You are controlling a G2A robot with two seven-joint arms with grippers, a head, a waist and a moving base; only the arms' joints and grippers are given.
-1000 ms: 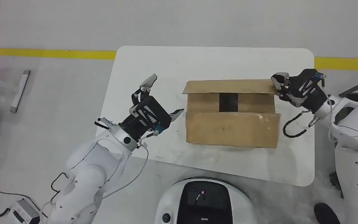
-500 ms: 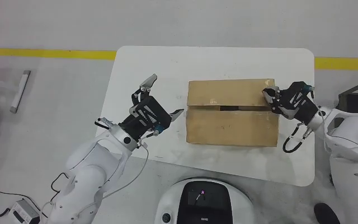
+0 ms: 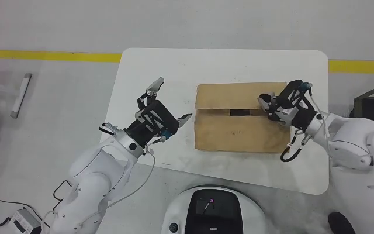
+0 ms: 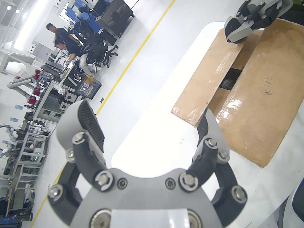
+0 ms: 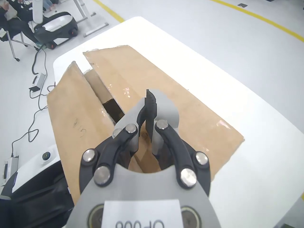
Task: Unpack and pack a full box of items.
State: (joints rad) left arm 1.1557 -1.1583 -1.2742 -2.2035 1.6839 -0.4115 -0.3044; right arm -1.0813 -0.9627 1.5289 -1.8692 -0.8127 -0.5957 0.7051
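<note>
Two claws attend one box (image 3: 242,131) on the desk (image 3: 152,64). Nearest us, the left claw (image 3: 170,102) hangs spread at the box's nine o'clock. Farther, the right claw (image 3: 266,106), pressed together, sits on the far flap (image 3: 234,93) toward three o'clock. We judge closing is underway; next, push that flap flush.

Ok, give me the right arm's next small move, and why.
Probably push the far flap down flat with the shut right gripper: a dark gap shows between the two flaps of the box, and the gripper sits at that flap's edge beside the gap.
</note>
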